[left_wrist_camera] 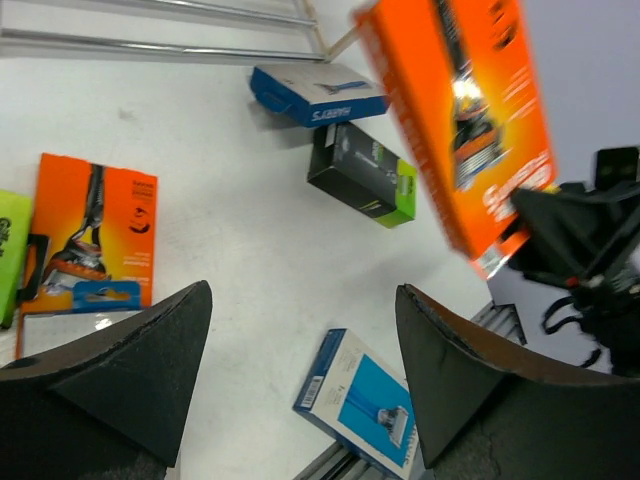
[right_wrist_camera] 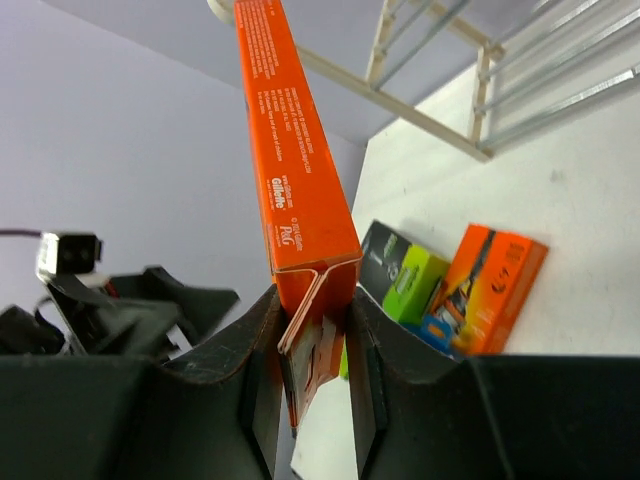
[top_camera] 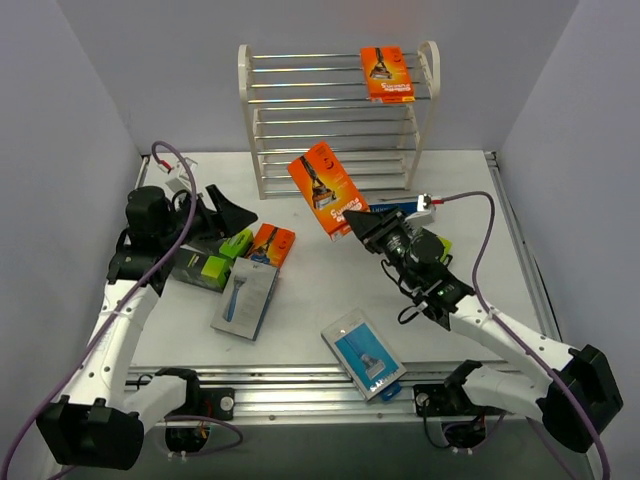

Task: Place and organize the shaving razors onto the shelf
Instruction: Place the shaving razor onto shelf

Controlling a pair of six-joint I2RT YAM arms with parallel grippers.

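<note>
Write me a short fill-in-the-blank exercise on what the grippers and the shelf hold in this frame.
1. The right gripper is shut on a razor pack coloured ____.
2. The left gripper is ____ and holds nothing.
3. The shelf carries exactly ____ orange card, on its top tier.
Missing words: orange; open; one.

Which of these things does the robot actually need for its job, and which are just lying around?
Job: shelf; top-tier orange pack; held orange pack in right tool; on the table, third orange pack, green boxes, blue packs.
Just there: purple cables, front metal rail.
</note>
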